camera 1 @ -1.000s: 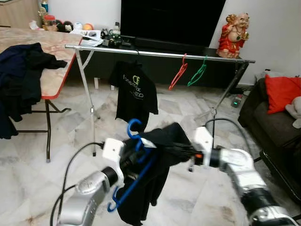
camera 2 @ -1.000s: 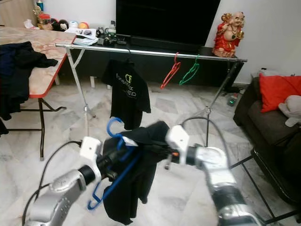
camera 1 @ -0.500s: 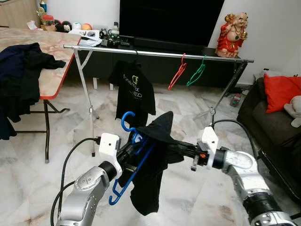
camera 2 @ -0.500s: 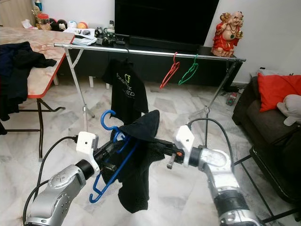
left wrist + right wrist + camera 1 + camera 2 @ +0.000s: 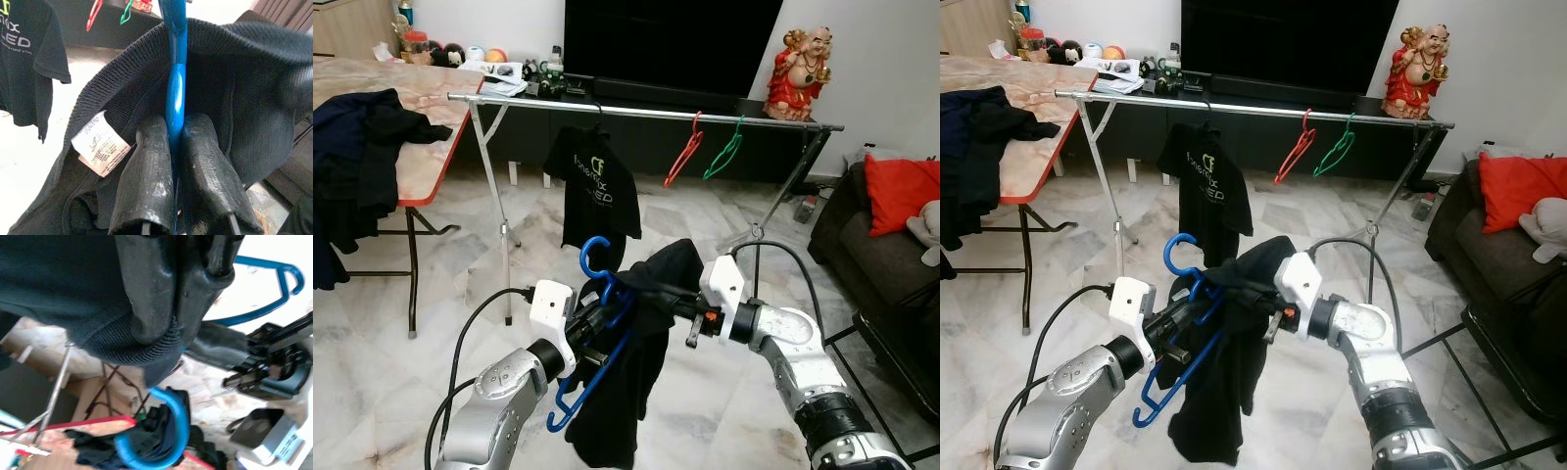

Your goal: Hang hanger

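Pinching the hanger (image 5: 597,333), the left gripper (image 5: 603,318) sits lower centre. Right gripper (image 5: 651,294) clamps the shirt (image 5: 636,392). Rail (image 5: 636,114) lies ahead, upper frame.

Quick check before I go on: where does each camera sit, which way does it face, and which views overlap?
Left and right eye views: on the head, facing forward and down at both arms, the blue hanger with black garment, rail beyond.
Left wrist view: along the left gripper, shut on the hanger.
Right wrist view: along the right gripper, pinching the garment's collar.
Shared: hanger and garment appear in all four.
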Controlling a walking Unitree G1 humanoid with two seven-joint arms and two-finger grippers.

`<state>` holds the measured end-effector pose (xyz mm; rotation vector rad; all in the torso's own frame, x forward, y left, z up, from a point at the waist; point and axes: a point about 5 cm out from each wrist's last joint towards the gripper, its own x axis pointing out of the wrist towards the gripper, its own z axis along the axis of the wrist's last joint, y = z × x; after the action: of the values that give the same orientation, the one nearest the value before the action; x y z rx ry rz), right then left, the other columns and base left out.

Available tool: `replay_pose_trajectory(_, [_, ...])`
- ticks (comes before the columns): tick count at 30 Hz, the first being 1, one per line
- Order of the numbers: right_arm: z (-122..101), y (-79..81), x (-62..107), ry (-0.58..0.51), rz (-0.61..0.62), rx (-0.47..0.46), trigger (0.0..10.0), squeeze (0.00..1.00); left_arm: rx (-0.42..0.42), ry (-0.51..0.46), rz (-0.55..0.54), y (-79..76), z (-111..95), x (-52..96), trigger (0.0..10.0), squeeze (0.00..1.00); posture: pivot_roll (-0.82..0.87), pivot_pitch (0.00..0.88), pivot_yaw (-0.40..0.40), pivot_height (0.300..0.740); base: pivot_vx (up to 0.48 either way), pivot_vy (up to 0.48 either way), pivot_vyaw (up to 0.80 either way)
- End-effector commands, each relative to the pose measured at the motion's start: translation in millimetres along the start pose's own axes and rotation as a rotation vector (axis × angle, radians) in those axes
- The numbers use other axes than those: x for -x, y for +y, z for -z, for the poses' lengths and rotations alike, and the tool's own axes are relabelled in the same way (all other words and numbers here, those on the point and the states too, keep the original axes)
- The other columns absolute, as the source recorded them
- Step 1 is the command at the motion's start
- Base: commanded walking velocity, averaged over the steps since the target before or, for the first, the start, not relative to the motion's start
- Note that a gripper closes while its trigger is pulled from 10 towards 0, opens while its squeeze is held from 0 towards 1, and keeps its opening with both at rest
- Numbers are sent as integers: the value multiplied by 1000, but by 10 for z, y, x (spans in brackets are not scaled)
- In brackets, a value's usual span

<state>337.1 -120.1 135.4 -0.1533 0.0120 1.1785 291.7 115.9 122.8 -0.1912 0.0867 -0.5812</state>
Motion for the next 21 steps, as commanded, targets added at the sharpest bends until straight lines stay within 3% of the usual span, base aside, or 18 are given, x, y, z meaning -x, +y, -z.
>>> replay_pose_trajectory(1, [-48,-5,27,-3,-11,23,10000,945,11,-36,47,-93,-70,-34,10000,0,216,0,-147,740,0,0,0])
replay_pose_trajectory(3, [-1,-16,52,41,3,30,10000,1000,21,-43,50,-102,-71,-39,10000,0,212,0,-148,740,0,0,0])
replay_pose_trajectory(13, [120,-8,120,178,-1,91,10000,1000,47,-77,38,-82,-112,-43,10000,0,206,0,-151,740,0,0,0])
replay_pose_trajectory(17, [47,-47,155,169,15,114,10000,1000,18,-62,71,-87,-97,-17,10000,0,204,0,-152,740,0,0,0])
replay_pose_trajectory(21, [-202,-193,264,105,52,149,10000,1000,-9,-14,96,-49,-35,25,10000,0,188,0,-155,740,0,0,0])
